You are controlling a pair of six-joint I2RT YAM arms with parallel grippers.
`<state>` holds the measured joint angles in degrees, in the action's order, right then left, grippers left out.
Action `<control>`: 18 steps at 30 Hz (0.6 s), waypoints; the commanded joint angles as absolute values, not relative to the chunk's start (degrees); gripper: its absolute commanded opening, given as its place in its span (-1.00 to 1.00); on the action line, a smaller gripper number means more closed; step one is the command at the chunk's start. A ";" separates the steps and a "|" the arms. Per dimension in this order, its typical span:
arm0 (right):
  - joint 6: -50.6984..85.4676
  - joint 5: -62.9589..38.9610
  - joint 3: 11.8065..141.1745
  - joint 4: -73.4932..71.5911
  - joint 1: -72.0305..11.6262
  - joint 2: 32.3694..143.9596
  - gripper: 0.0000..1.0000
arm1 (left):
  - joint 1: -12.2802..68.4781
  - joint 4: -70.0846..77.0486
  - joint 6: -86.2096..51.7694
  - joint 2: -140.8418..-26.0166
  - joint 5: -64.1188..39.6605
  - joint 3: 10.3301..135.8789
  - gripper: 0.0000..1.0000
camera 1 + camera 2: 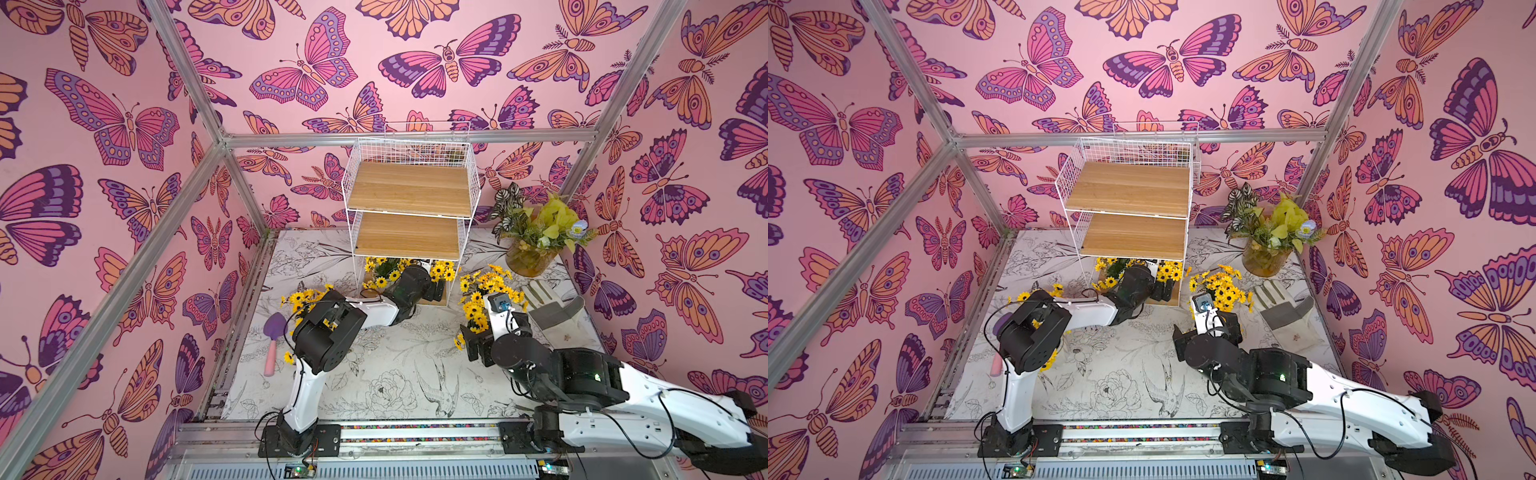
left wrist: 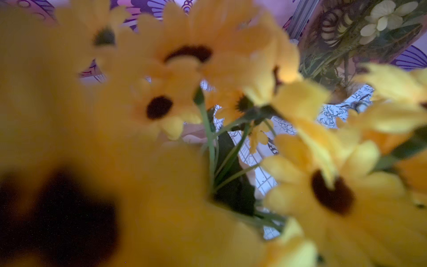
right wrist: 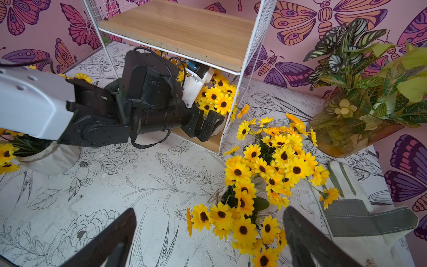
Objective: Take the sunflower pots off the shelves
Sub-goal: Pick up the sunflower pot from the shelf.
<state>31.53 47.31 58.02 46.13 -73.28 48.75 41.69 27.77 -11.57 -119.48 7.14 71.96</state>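
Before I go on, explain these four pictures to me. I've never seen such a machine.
Two white-and-black robot arms stand at the table's near edge, each ending in a two-fingered hand. Two pictures come from two cameras overhead, nearly alike; the other two from a small camera on each wrist. On the table stand the shelves, upper two boards bare, sunflower pots beside them, a vase, a glove and a purple trowel. The left hand reaches into the bottom tier, where more sunflowers stand; whether it grips a pot I cannot tell, and its own camera shows mostly blurred flowers. The right hand is open, holding nothing, above the pots beside the shelves.
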 commanded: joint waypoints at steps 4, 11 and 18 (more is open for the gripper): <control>32.78 48.26 59.41 46.87 -73.48 48.80 0.98 | 42.01 25.57 -11.43 -122.25 8.22 75.06 0.99; 34.25 48.34 58.41 47.02 -73.52 49.03 0.98 | 42.01 24.70 -11.91 -124.65 8.73 78.19 0.99; 35.49 47.99 58.10 47.20 -73.39 49.29 0.98 | 41.92 23.44 -11.86 -126.71 8.18 81.31 0.99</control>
<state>33.50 47.33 58.02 46.15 -73.28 49.21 41.69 24.69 -11.60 -125.03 8.54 79.68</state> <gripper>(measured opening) 0.989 0.995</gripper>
